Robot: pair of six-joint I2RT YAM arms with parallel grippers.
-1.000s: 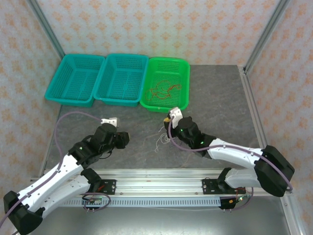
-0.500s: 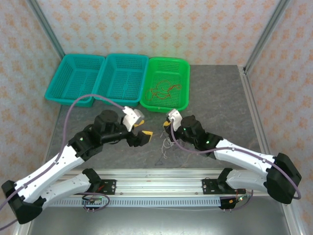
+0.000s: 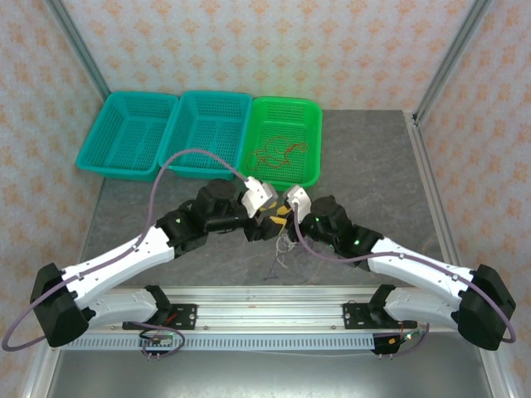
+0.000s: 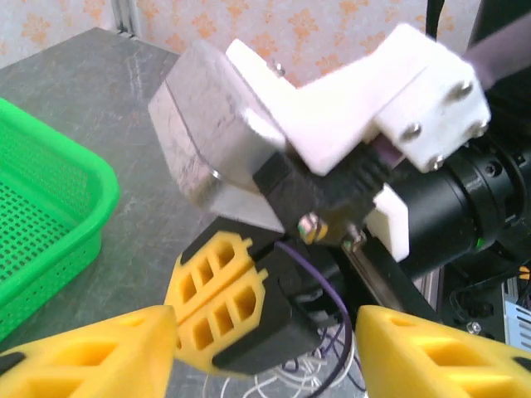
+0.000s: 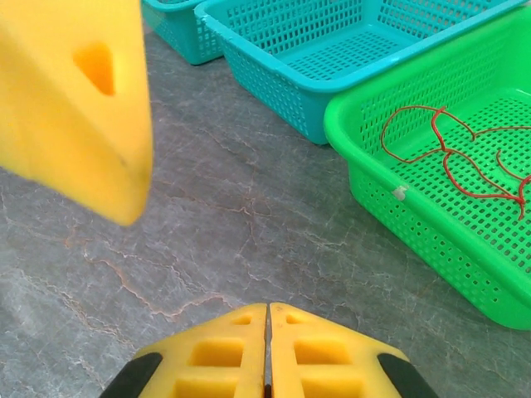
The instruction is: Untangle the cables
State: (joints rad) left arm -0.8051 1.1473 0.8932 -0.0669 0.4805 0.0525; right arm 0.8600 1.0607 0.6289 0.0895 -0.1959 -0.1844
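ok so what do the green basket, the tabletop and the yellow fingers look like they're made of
Green basket: glossy moulded plastic, going by the shine and perforated grid walls. Tabletop: matte grey with faint veins, stone or a stone-look laminate. Yellow fingers: matte, with honeycomb cut-outs, probably printed plastic or rubber.

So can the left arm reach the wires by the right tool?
Probably yes. The left tool is open, its fingers either side of the shut right tool. The wires bunch just under that one, and nothing seems to block the way.
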